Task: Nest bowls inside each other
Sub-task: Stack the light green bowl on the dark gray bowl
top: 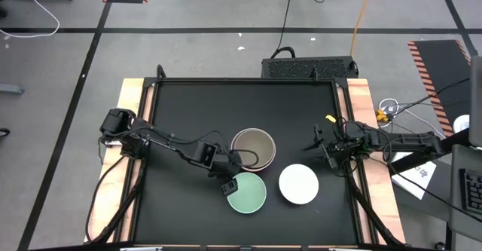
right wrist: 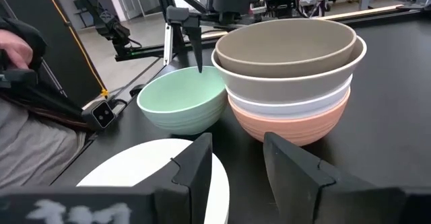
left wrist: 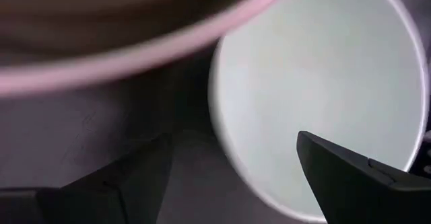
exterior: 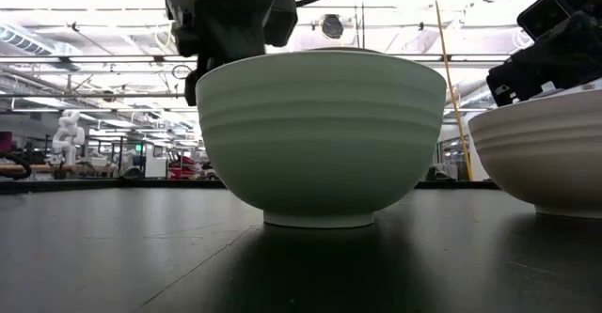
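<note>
The left gripper (top: 228,185) hangs over the left rim of the green bowl (top: 248,192), its jaws wide apart astride that rim (one finger inside, one outside), gripping nothing. Just beyond the green bowl stands the stack (right wrist: 291,83): a beige-grey bowl (right wrist: 286,44) nested in a white bowl (right wrist: 296,101), inside the orange bowl (right wrist: 291,124). To the right, another white bowl (top: 299,184) sits alone. The right gripper (top: 315,142) waits near the table's right edge, jaws narrowly parted and empty.

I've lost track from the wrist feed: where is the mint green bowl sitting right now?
In the high view the mint green bowl stands alone near the table's front middle, just in front of the nested stack, with the white bowl beside it toward the right arm.
</note>
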Available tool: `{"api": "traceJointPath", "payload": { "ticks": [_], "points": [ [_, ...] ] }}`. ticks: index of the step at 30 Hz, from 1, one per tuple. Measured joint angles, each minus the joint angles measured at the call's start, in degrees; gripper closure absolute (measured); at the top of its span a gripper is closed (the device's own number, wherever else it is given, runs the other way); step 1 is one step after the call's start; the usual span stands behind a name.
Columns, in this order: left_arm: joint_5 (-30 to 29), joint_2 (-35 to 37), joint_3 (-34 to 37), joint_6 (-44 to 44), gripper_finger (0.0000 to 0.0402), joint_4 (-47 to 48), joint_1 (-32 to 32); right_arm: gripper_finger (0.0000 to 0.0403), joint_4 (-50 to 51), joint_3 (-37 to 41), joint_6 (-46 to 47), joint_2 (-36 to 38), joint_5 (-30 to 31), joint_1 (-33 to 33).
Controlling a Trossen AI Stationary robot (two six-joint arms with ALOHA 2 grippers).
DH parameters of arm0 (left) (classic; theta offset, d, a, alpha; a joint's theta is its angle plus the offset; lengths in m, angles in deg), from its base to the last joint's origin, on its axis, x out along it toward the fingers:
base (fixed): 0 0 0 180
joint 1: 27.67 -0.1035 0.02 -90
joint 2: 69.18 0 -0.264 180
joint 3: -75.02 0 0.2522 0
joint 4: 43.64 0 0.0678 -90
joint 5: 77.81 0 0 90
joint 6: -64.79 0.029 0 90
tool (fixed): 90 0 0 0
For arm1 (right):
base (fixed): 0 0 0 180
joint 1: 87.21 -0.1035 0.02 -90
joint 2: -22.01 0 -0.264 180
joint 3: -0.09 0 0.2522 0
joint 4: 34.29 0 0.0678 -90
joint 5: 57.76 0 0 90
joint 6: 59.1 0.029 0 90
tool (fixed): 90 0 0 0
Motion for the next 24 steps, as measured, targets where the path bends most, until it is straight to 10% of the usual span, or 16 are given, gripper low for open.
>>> {"api": "traceJointPath", "payload": {
  "ticks": [11,24],
  "points": [
    [0.02,-0.77,0.0,0.79,0.0108,-0.01,0.0,0.0277,0.0,0.0,-0.44,-0.31,0.0,0.0],
    [0.04,-0.75,0.0,2.85,0.0286,0.24,0.0,0.0277,0.0,-0.02,-0.44,-0.37,0.0,0.0]
  ]
}}
